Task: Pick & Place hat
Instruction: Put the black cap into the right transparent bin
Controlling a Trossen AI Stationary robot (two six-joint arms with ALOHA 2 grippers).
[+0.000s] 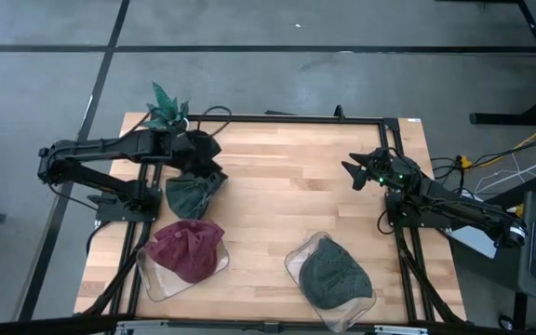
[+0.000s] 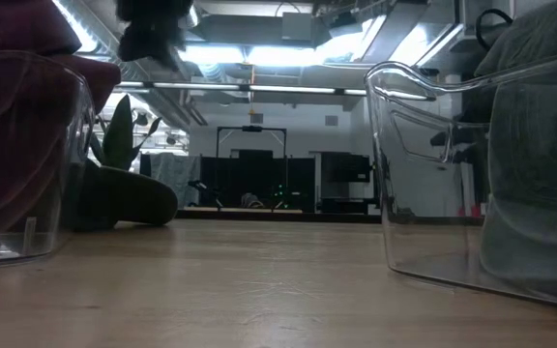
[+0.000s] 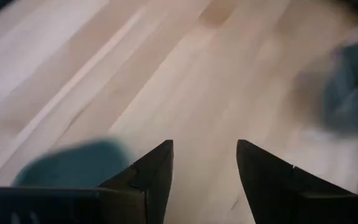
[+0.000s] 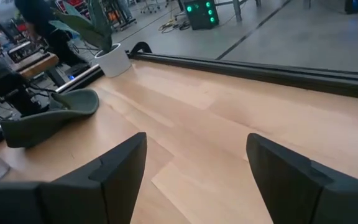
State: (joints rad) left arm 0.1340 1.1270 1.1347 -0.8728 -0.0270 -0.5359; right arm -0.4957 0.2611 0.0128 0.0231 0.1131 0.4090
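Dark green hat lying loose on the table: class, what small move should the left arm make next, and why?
Probably lower the left end effector onto the dark green hat. Its fingers are open and empty high above the table, off to the side of the hat, which lies outside both clear bins, each already holding a hat. The right end effector waits, open.

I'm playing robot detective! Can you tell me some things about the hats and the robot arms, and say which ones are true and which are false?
1. The red hat sits in a clear container. True.
2. The right end effector holds a hat. False: it is open and empty, over bare table.
3. A dark green hat lies loose on the wood by the left end effector. True.
4. The potted plant stands in the table's middle. False: it is at the far left corner.
5. Both clear containers are empty. False: each holds a hat.
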